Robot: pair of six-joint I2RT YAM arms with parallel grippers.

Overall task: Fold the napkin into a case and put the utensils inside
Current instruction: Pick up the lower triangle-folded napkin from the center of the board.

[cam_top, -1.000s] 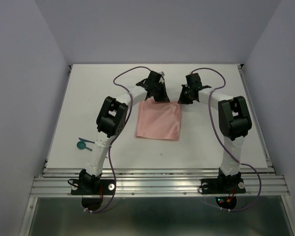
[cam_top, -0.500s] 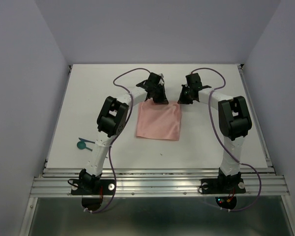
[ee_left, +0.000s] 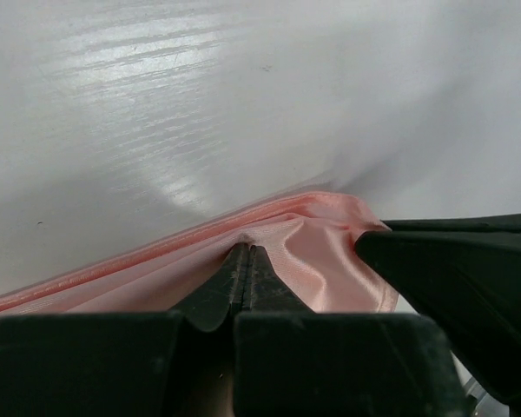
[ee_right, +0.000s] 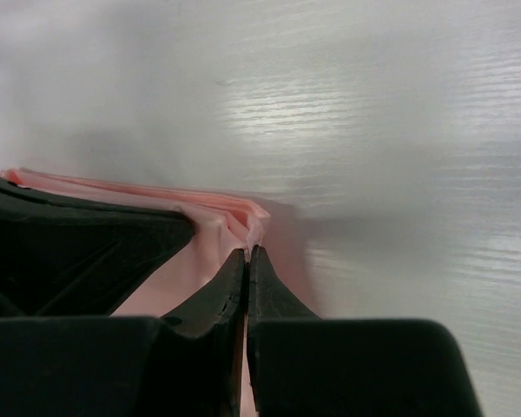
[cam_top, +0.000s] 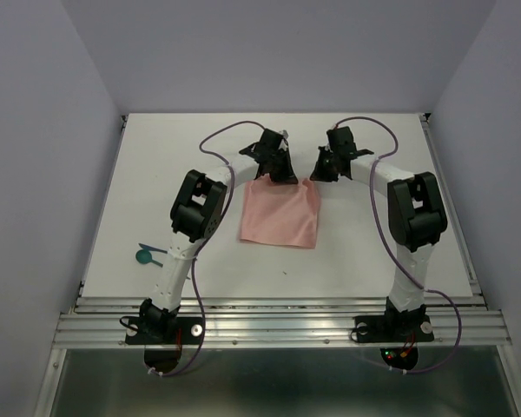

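The salmon-pink napkin (cam_top: 280,215) lies on the white table (cam_top: 156,174) in the middle, a layered rectangle. My left gripper (cam_top: 282,176) is at its far edge and is shut on the cloth, pinching a fold (ee_left: 286,234). My right gripper (cam_top: 316,176) is at the far right corner and is shut on the layered edge (ee_right: 243,217). Each wrist view shows the other gripper's dark body close beside it. The teal utensils (cam_top: 148,253), one with a round end, lie at the near left of the table, far from both grippers.
Purple cables (cam_top: 221,132) loop over the table behind both arms. The table's side rails run along the left and right edges, and a metal rail (cam_top: 278,320) lies at the front by the arm bases.
My right gripper has drawn slightly closer to the left one at the napkin's far edge, and the far right corner has shifted a little leftward. The utensils have not moved.
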